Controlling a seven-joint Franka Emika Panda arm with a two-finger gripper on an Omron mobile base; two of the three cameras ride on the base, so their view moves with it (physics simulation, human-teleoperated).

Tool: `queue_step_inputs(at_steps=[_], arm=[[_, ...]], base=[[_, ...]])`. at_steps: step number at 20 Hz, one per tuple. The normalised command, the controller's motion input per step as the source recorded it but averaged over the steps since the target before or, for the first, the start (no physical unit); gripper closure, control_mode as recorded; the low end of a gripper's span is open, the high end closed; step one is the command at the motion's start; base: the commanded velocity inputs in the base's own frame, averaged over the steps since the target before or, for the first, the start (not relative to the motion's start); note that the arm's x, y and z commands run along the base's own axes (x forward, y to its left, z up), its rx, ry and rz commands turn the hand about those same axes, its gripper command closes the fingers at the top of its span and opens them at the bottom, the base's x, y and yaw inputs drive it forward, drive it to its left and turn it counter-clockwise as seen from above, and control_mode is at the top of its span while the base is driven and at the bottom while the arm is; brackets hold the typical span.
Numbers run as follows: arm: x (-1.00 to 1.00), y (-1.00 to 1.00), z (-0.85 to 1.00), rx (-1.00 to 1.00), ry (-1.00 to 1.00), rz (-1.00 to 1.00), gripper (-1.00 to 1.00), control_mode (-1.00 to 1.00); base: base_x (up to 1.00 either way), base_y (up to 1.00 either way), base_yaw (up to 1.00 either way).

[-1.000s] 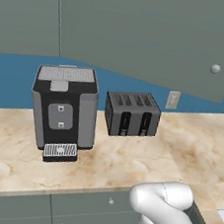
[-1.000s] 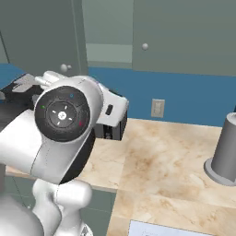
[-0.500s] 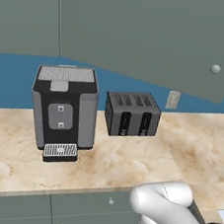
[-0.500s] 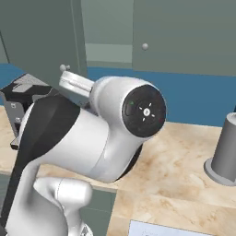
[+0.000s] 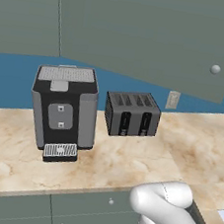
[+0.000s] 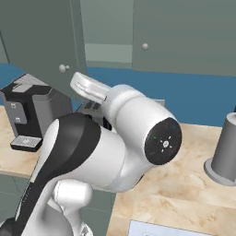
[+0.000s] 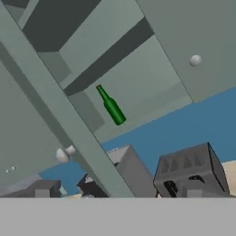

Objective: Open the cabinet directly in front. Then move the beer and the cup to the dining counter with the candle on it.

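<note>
When we looked along the hand, the cabinet (image 7: 69, 133) stood open, its door edge running as a grey-green bar from the upper left down to the bottom middle. Inside, on the shelf, stood 1 beer (image 7: 111, 106), a bit left of the middle of the frame. We saw no cup. We judged the bottle to be hard, smooth glass, slippery and easy to break, and tall enough to tip. We thought the best hold was around its wide lower body, not the thin neck. The pincer's jaws stood as wide apart as they go, and it held nothing. Below, a marble worktop (image 5: 190, 138) carried 1 coffee machine (image 5: 64, 110) and 1 toaster (image 5: 131, 114) near each other, with a blue wall (image 5: 14, 77) behind them.
</note>
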Motion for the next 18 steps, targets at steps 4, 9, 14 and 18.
queue_step_inputs(at_steps=[4, 9, 14, 18], arm=[[0.38, -0.01, 0.09, 0.16, 0.0, 0.01, -1.0, -1.0], [0.68, 0.0, 0.0, 0.12, 0.0, 0.03, -1.0, -1.0], [0.89, 0.01, 0.0, 0.06, 0.0, 0.01, -1.0, -1.0], [0.65, 0.06, 0.0, 0.02, 0.0, 0.03, -1.0, -1.0]], base=[[0.0, 0.0, 0.0], [0.0, 0.0, 0.0], [0.0, 0.0, 0.0], [0.0, 0.0, 0.0]])
